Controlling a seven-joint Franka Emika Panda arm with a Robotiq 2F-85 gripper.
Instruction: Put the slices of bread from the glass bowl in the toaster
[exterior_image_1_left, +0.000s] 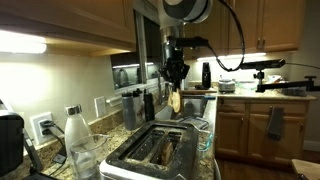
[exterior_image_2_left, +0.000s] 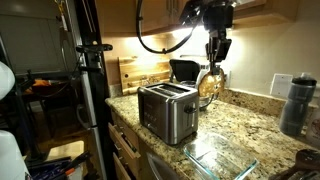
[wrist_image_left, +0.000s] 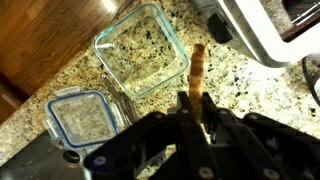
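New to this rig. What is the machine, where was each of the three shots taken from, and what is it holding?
It is a single robot arm with a two-finger hand, steered remotely by a person. Two pictures come from cameras standing apart from the robot, looking at a kitchen counter from different places. The third comes from a camera on the wrist, looking down past the hand. On the counter stand a silver toaster and a square glass bowl, which looks empty. Next to the bowl is a blue-rimmed clear lid or container. The hand is shut on a slice of bread, held on edge above the counter beside the toaster, not yet in a slot.
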